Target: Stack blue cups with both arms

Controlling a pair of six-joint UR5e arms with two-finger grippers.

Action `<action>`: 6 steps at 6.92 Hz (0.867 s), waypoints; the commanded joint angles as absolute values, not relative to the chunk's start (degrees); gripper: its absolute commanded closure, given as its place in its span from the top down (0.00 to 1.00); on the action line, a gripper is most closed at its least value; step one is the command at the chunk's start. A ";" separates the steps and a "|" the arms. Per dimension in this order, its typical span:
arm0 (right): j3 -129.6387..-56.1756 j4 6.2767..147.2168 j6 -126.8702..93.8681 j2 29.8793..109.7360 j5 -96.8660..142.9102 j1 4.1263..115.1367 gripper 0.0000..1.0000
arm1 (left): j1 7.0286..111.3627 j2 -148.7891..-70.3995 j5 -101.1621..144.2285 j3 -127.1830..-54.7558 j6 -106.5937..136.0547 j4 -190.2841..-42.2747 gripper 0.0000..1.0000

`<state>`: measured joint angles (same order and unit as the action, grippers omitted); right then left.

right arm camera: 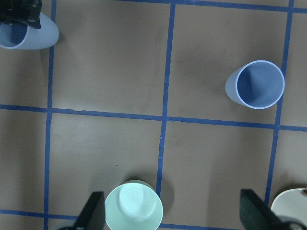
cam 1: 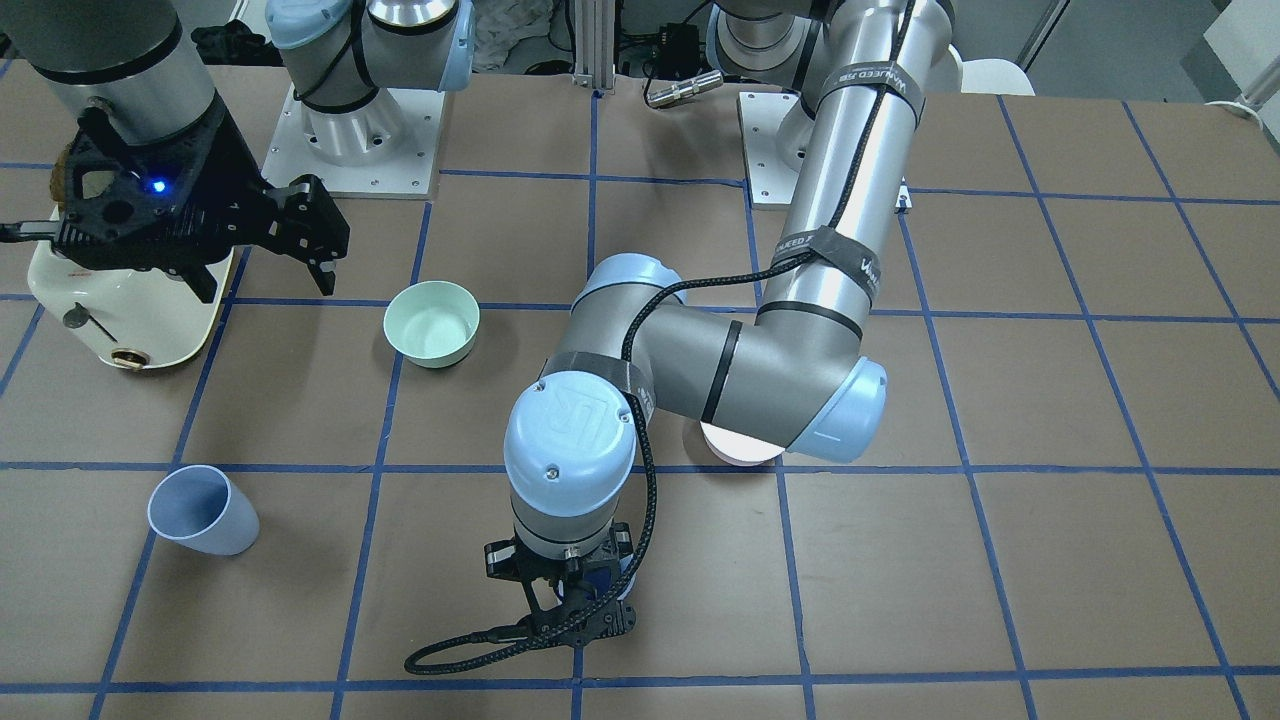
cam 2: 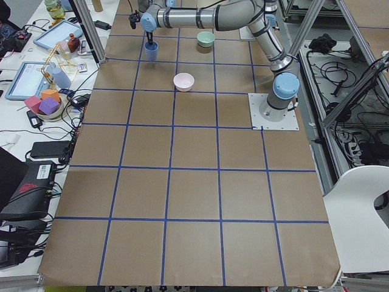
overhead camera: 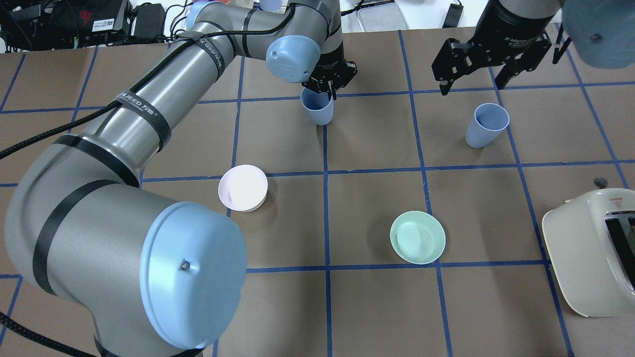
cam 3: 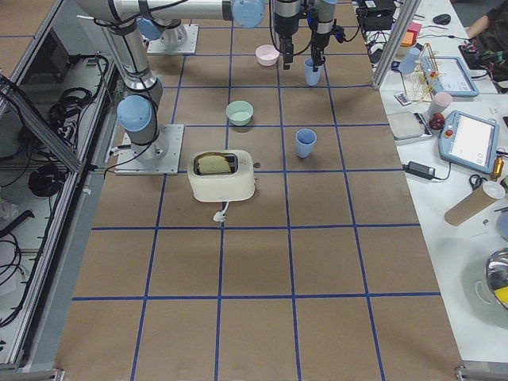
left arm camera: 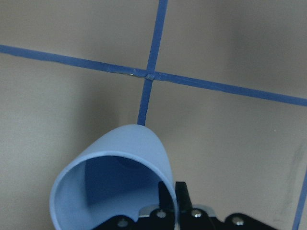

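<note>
Left gripper (overhead camera: pixel 325 91): closed, pinching the rim wall of the held blue cup (overhead camera: pixel 317 108), beyond the mint-green bowl (overhead camera: pixel 417 237), leftward.
Right gripper (overhead camera: pixel 471 85): hanging spread wide, gripping nothing.
Free blue cup (overhead camera: pixel 486 126): standing upright beyond the bowl, rightward, below that claw.
Between cups: brown table (overhead camera: pixel 377 134) stretching.

Cups (overhead camera: pixel 487 125) pale blue; mint bowl (overhead camera: pixel 417 237), pink bowl (overhead camera: pixel 243 188); table (overhead camera: pixel 377 307) brown w/ blue grid.
</note>
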<state>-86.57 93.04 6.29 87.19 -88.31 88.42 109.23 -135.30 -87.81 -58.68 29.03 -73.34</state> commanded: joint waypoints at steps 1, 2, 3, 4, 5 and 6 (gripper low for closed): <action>-86.57 92.90 6.33 87.19 -88.42 88.42 1.00 | 109.51 -135.97 -89.47 -58.19 28.05 -73.21 1.00; -86.57 92.29 6.33 87.36 -88.42 88.33 1.00 | 109.60 -133.18 -89.47 -57.57 25.95 -73.39 1.00; -86.49 92.55 6.50 87.28 -88.42 87.98 1.00 | 109.25 -128.98 -88.95 -55.31 25.84 -78.70 1.00; -86.57 93.16 7.20 86.67 -88.07 86.41 1.00 | 108.99 -125.98 -88.68 -54.59 20.62 -84.58 1.00; -86.49 93.51 7.56 81.87 -88.07 84.13 1.00 | 108.81 -122.73 -88.94 -55.19 11.52 -87.25 1.00; -86.22 99.43 10.60 78.00 -88.76 81.68 1.00 | 108.29 -118.78 -88.86 -55.98 9.77 -91.97 1.00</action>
